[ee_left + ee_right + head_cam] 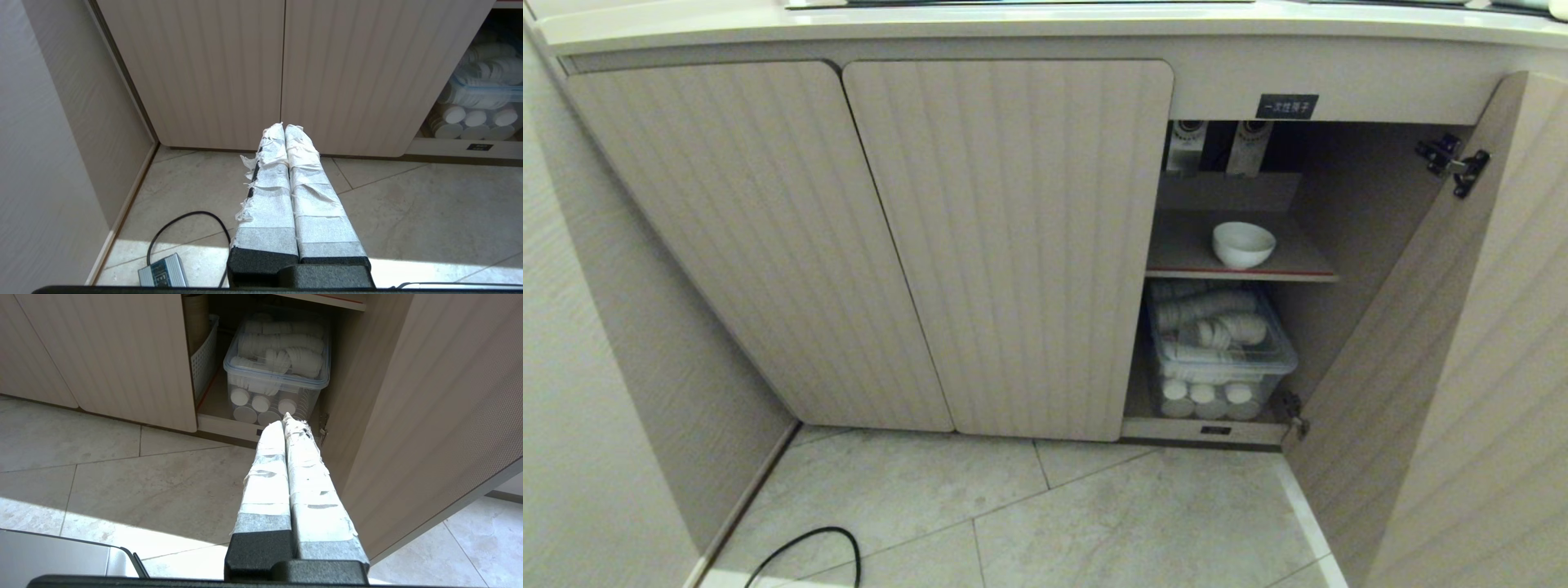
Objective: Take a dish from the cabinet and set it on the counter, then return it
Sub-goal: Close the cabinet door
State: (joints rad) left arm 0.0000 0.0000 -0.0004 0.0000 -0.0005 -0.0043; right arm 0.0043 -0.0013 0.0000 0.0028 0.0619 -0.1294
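Bowl waited on the shelf, and every part of the job was done.

The small shiny white round bowl [1243,243] sat alone on the red-edged shelf [1290,265] inside the beige cabinet with ribbed doors [1005,245], whose right door [1445,367] stood open. Under the shelf was a clear plastic box of white paper cups [1217,351]. The left gripper [284,126] and the right gripper [285,417] both hung low over the pale tiled floor [1094,514], their taped fingers pressed together with nothing between them. The bowl had been lifted out, set on the cream counter [1013,20] above, and put back.
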